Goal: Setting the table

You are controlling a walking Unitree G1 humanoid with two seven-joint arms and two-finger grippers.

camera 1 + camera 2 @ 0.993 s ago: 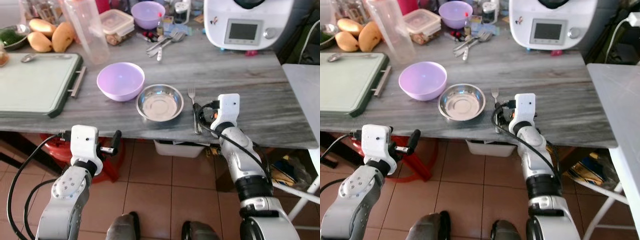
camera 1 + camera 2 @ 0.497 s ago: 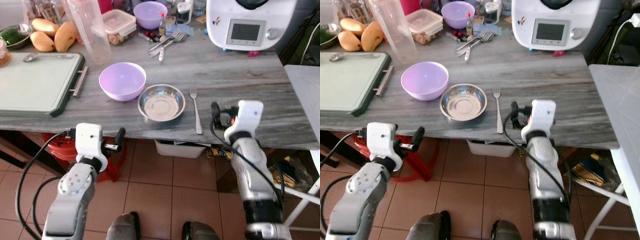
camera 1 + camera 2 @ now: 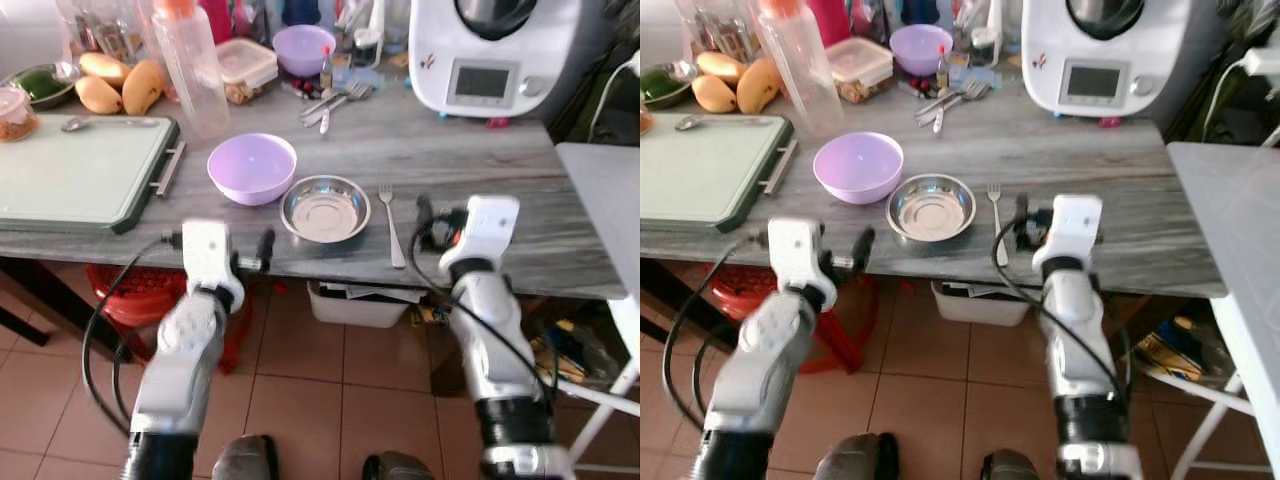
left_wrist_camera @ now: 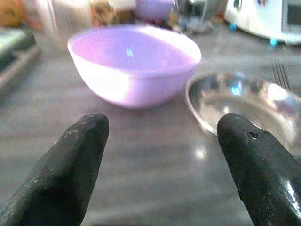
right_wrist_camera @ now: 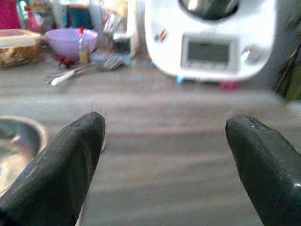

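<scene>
While both tools hung spread apart at the table's (image 3: 480,160) front edge, the fork (image 3: 390,224) lay tines toward the back edge, beside the steel bowl (image 3: 325,208).

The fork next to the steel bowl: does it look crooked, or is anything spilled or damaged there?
Nothing stands out. The fork lies flat beside the steel bowl, tines pointing away from the robot, nearly square to the table edge. The bowl looks empty, and no spill shows around it.

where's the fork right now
The fork lies flat on the grey table near its front edge, just right of the steel bowl, with the right gripper close beside it on the other side.
</scene>
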